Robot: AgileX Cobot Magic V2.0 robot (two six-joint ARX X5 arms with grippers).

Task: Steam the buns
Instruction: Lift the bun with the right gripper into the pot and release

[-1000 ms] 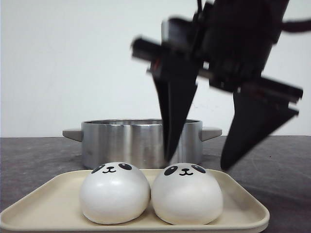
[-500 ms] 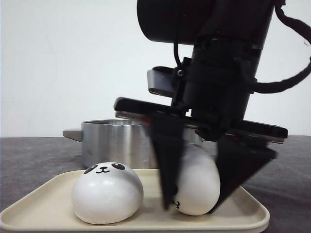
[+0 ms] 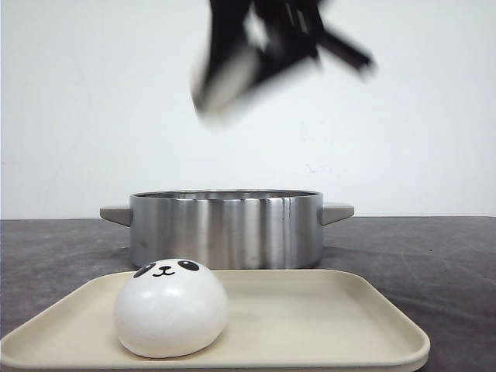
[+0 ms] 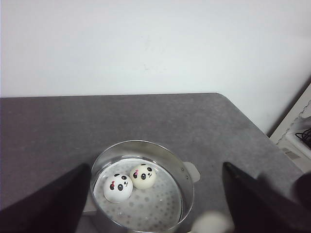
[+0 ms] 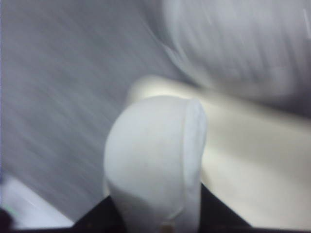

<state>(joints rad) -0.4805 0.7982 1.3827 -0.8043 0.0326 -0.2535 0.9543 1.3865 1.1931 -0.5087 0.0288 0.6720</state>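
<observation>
Now our right hand (image 3: 232, 85) is high above the pot (image 3: 225, 229), blurred, pinched shut on a bun (image 5: 155, 160). We judge the pot lies straight below at 6 o'clock from it, so a descent comes next. Pot holds two buns (image 4: 130, 182) side by side. Tray (image 3: 325, 318) keeps one bun (image 3: 171, 308) at its 9 o'clock side. Left hand (image 4: 155, 213) is spread wide, empty, held still away from the pot.

Right gripper (image 3: 256, 70) risen (blurred), bun (image 5: 155, 165) lifted off tray (image 3: 325, 325)
</observation>
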